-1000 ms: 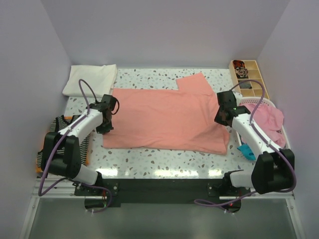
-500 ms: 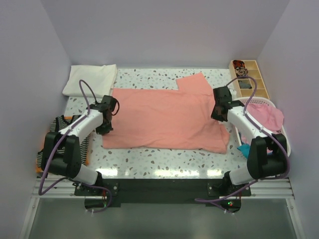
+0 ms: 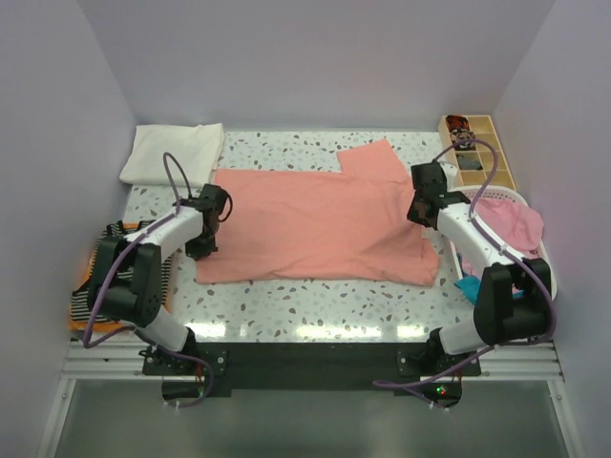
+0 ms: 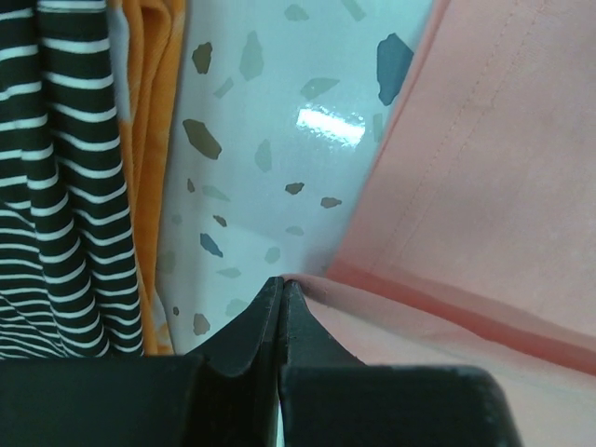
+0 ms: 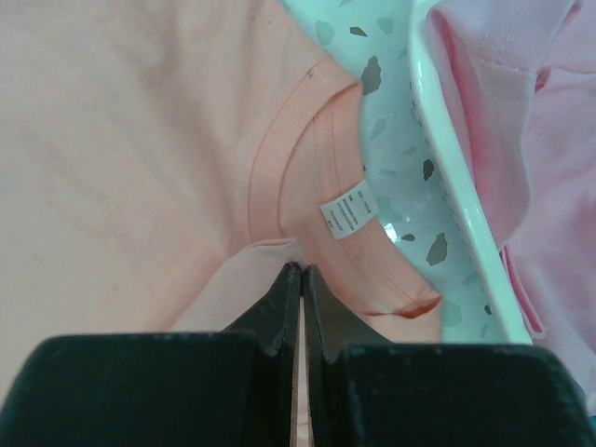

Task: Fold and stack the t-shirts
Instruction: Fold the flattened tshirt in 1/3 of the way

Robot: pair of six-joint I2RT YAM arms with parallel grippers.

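Top view: shows the salmon-pink t-shirt (image 3: 315, 224) spread flat, long side left to right, over the middle of the speckled tabletop (image 3: 305, 301), one short sleeve pointing toward the far edge.

Left gripper (image 3: 202, 246): sits at the shirt's near left corner, jaws pressed together on the hem there. Seen in the left wrist view as two dark fingertips (image 4: 282, 284) meeting at the cloth's edge, with the double-stitched hem running away to the right.

Right gripper (image 3: 420, 214): sits at the shirt's right end, beside the collar. Seen in the right wrist view (image 5: 303, 270) with jaws all but closed, pinching a fold of the salmon cloth just below the neckline; small white neck label (image 5: 346, 212) showing inside the collar.

Left of the tabletop: black-and-white striped t-shirt (image 3: 115, 267) lying on something orange (image 4: 149, 121), apart from the salmon hem.

Far left corner: white folded cloth (image 3: 172, 153).

Right side: white basket (image 3: 496, 196) holding a pink t-shirt (image 3: 516, 227), its rim close to the salmon collar; teal cloth (image 3: 473, 289) just nearer; wooden compartment tray (image 3: 477, 153) beyond.
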